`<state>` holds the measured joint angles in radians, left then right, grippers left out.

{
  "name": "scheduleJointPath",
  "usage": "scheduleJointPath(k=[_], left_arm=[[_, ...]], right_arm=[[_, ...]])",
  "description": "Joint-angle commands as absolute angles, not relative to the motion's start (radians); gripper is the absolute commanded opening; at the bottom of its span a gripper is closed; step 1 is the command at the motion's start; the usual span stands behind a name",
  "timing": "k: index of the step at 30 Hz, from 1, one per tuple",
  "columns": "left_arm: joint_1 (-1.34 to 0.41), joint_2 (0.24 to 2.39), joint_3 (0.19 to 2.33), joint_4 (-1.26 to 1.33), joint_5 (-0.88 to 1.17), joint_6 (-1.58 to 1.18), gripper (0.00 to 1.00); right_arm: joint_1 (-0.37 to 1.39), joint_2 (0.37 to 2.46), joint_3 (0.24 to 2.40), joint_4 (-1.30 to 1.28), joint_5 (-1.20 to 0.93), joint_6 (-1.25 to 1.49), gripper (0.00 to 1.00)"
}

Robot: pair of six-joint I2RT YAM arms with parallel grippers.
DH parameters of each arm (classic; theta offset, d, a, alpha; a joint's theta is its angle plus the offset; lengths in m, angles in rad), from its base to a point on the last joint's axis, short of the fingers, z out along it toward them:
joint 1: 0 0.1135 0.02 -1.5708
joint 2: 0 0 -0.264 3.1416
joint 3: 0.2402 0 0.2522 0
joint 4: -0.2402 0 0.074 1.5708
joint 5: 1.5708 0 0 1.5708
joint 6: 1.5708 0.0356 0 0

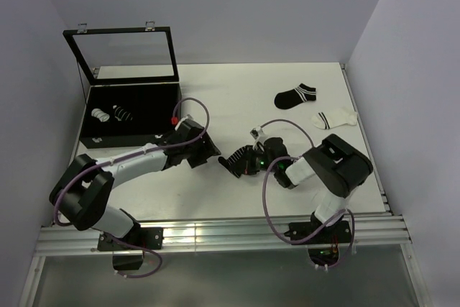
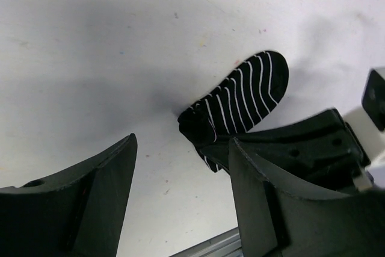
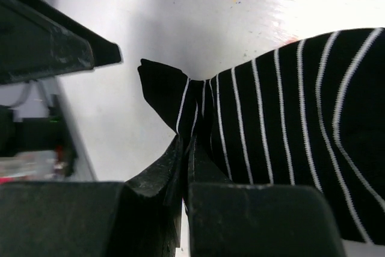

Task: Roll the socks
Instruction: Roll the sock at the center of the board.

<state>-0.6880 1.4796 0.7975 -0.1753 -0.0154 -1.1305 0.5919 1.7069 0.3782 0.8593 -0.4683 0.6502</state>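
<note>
Black case (image 1: 129, 136), white table (image 1: 230, 91), black sock with thin white stripes (image 3: 289, 118) right of the case, farther right a black sock with white-striped cuff (image 1: 295, 95), a white sock with black stripes (image 1: 335, 118)

A white desk (image 1: 244, 95) sits enclosed by plain pale lilac-grey walls (image 1: 215, 5) on three sides, evenly lit, with an aluminium rail (image 1: 230, 229) along its near edge

No readable text anywhere (no labels, brands or numbers)

Knitted cloth sock (image 3: 289, 118), matt black plastic jaws, smooth white table (image 2: 90, 58).
</note>
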Motion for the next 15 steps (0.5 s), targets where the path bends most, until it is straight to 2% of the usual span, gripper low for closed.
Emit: scheduleJointPath(k=[1,9,15], left_arm=[[-0.715,1.509,0.807,-0.083,0.021,-1.123,0.67],[-0.747,1.612,0.856,-0.074,0.043,-1.086,0.62],[-0.761,1.646,0.859,-0.061,0.046,-1.074,0.59]], right_arm=[[0.528,1.823,0.319,1.093,-0.645,0.805,0.00],[0.420,2.101,0.279,1.527,-0.756,1.066,0.00],[0.396,2.132,0.276,1.556,-0.758,1.095,0.00]])
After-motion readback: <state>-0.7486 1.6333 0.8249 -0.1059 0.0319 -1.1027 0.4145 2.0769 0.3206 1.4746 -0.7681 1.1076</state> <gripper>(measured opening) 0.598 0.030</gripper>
